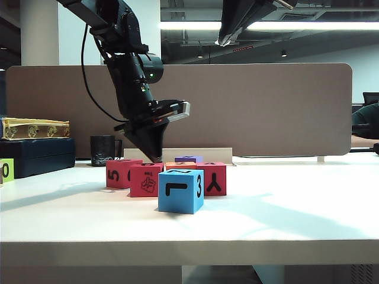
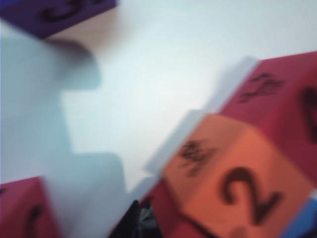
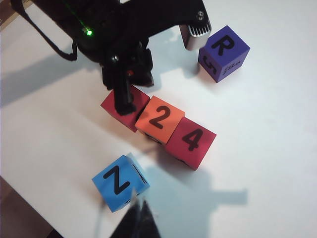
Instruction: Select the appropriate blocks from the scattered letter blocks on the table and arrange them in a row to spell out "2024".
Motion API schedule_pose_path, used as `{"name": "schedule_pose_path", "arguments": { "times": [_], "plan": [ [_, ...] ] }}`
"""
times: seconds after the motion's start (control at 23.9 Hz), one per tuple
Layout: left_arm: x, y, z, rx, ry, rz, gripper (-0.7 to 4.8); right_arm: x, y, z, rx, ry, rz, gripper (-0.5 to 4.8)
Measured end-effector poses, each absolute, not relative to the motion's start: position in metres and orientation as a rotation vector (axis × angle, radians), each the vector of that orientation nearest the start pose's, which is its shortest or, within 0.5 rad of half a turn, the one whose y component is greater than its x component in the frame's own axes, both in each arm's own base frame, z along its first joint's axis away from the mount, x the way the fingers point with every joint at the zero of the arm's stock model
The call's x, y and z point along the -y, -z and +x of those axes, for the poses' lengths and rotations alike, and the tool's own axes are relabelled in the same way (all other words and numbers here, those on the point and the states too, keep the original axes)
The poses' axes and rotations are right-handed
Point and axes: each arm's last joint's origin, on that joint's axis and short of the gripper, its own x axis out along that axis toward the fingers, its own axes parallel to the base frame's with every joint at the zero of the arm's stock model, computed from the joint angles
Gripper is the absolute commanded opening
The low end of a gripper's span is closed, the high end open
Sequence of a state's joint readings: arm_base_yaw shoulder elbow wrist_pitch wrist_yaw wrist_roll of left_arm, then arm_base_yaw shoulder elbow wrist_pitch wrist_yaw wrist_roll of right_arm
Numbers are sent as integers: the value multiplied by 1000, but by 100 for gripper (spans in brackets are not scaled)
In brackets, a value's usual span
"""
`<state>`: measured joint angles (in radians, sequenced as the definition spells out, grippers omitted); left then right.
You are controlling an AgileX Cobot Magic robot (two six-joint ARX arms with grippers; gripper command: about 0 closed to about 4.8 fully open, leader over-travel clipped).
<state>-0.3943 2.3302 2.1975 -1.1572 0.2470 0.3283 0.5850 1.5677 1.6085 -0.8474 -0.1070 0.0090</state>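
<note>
The white tabletop (image 1: 308, 219) carries the blocks near its middle. The left hand (image 1: 155, 155), jaws closed on nothing, points down onto a red block (image 3: 115, 105). That block starts a row in the right wrist view: the orange 2 block (image 3: 159, 119) touches it, and the red 4 block (image 3: 190, 141) touches the orange one at four o'clock. A blue block (image 3: 119, 182) sits apart at seven o'clock of the row, a purple R block (image 3: 224, 52) well off at one o'clock. The right hand (image 3: 134, 224), closed and empty, hangs high above the table.
</note>
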Motion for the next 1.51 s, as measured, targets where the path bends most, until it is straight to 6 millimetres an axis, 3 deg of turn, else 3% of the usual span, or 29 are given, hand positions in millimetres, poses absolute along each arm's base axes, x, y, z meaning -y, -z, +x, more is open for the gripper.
{"name": "schedule_pose_path", "arguments": {
  "times": [0.63, 0.8, 1.09, 1.51],
  "plan": [
    [171, -239, 466, -1004, 623, 429, -6, -184, -367, 272, -805, -652, -190, -3],
    [156, -240, 475, -978, 560, 445, -6, -183, -366, 271, -821, -650, -194, -4],
    [133, -227, 481, -1052, 524, 431, -6, -183, -366, 271, -823, -650, -195, -4],
    [134, -220, 472, -1157, 559, 431, -6, -184, -368, 272, -803, -652, -190, -4]
  ]
}}
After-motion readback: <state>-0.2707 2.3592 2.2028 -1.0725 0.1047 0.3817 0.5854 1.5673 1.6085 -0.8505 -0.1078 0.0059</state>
